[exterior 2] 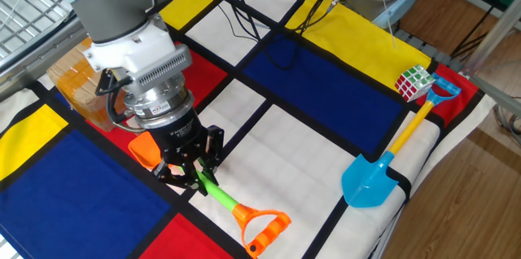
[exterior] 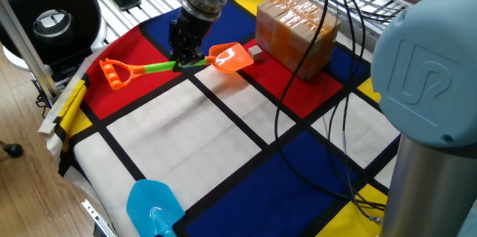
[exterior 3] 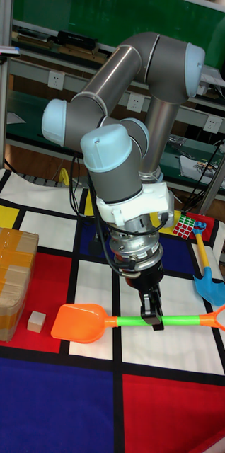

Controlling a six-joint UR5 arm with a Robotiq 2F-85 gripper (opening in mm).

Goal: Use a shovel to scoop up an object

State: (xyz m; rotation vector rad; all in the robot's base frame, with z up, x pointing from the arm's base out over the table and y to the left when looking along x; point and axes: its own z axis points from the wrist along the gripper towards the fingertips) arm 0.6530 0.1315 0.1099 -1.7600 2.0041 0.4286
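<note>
The shovel has an orange blade, a green shaft and an orange D-loop. My gripper is shut on the green shaft near its middle and holds the shovel level well above the cloth. The object, a tiny tan wooden cube, sits on a red patch just left of the blade tip in the tall view, a small gap away. In one fixed view the cube lies right beside the blade. In the other fixed view my gripper hides part of the blade and the cube is out of sight.
A tape-wrapped cardboard box stands just behind the cube. A light blue shovel and a Rubik's cube lie at the far side of the checkered cloth. Black cables trail across the cloth.
</note>
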